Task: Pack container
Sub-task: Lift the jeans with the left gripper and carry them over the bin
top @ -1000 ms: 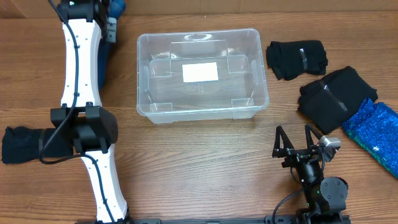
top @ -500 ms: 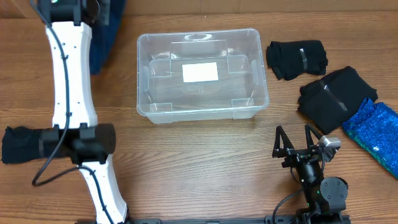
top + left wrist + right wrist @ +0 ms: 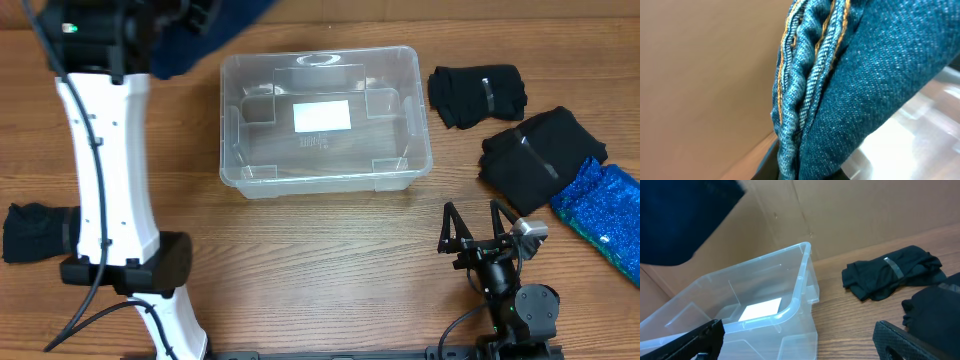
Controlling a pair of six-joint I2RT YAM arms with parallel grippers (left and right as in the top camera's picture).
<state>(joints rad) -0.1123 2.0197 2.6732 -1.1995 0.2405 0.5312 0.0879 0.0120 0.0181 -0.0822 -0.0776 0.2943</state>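
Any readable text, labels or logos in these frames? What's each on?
None legible.
White label on the base of the clear rectangular plastic bin: looks blank.
Embossed mark below it: too small to read.
Oval mark at its far rim: unreadable.
Blue denim garment: stitching only.

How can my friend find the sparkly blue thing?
Find the clear container in the middle of the table and look right, past the smaller folded black cloth. The sparkly blue thing lies at the right edge, beside the bigger black cloth. Only it is bright blue and glittery; its neighbours are plain black.
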